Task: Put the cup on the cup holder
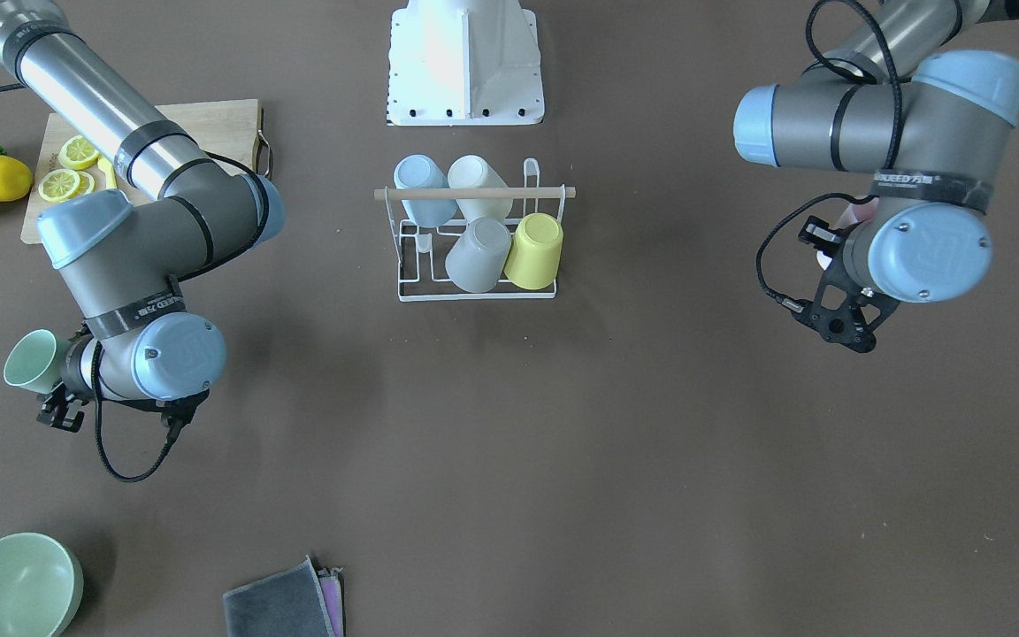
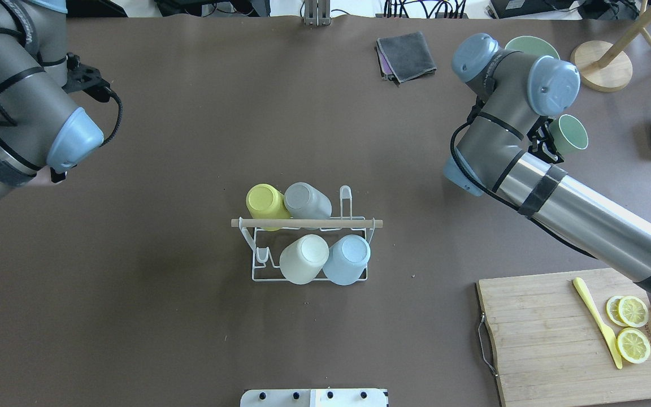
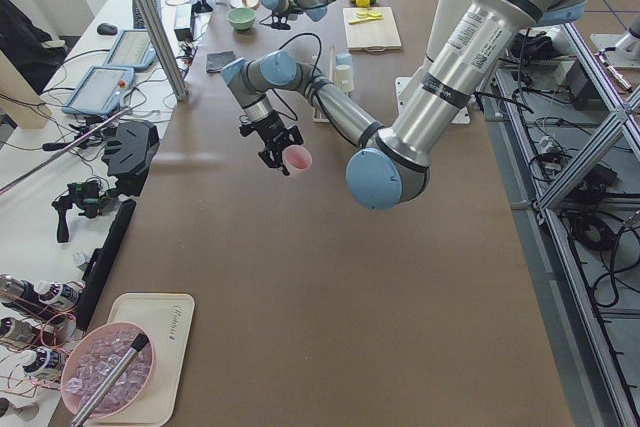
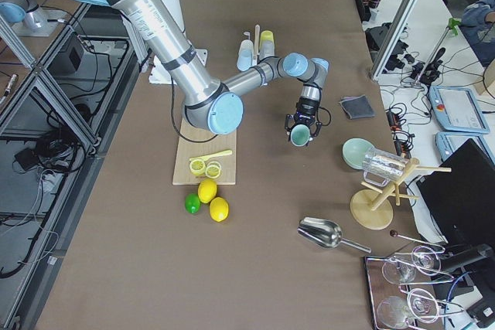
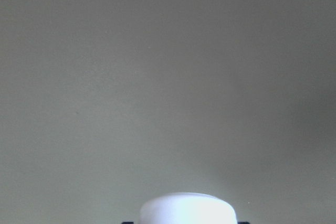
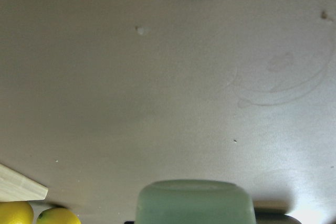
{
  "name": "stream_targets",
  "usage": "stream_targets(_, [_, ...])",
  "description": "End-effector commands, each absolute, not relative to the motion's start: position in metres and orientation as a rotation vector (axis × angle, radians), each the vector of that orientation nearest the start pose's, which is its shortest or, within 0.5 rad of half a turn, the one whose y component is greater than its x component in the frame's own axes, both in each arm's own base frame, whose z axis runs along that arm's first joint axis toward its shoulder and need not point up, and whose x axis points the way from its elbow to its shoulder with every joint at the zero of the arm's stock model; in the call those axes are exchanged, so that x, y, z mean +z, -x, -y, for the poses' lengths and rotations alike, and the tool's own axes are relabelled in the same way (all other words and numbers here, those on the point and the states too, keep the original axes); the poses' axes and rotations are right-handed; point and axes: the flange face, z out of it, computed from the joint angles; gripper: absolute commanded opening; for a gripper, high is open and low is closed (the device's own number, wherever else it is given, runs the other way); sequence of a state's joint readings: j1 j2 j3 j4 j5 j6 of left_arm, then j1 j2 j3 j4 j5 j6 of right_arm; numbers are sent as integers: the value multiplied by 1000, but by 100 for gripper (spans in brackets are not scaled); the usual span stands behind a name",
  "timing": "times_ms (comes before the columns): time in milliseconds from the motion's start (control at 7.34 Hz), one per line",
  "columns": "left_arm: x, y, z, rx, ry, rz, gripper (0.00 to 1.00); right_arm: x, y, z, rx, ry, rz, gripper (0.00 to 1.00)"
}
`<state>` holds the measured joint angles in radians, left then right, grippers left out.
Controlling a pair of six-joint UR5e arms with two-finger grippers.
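Pink cup point(image 5: 188, 209), smooth and round-edged, sits right under your left wrist camera, clamped in the left gripper point(image 3: 287, 153). It reads white there and pink in the left-side view. Between the two sets of jaws, well apart from each, is the cup holder point(image 2: 354, 223): white wire with a wooden rod. It carries four inverted matte cups: yellow cup point(image 2: 266, 202), grey cup point(image 2: 306, 200), cream cup point(image 2: 304, 259), blue cup point(image 2: 348, 259). Right gripper point(image 2: 546, 141) is closed on a green cup point(image 2: 569, 134), which is tipped sideways.
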<state>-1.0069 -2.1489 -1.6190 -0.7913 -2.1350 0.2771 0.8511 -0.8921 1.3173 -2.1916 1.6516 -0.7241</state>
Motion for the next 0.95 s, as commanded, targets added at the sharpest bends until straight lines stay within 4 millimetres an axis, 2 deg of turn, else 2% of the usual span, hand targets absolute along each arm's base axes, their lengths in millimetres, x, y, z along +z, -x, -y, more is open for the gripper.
stream_targets(0, [367, -248, 582, 802, -4, -581, 0, 416, 332, 607, -1383, 104, 206, 5])
stream_targets(136, [352, -244, 574, 823, -86, -590, 0, 392, 320, 607, -1362, 36, 258, 3])
stream_targets(408, [306, -236, 560, 832, -243, -620, 0, 366, 308, 602, -1347, -40, 328, 0])
stream_targets(545, [285, -230, 548, 815, -298, -638, 0, 352, 305, 595, -1351, -82, 348, 0])
stream_targets(817, [261, -229, 534, 829, -367, -689, 0, 325, 290, 568, -1347, -175, 445, 0])
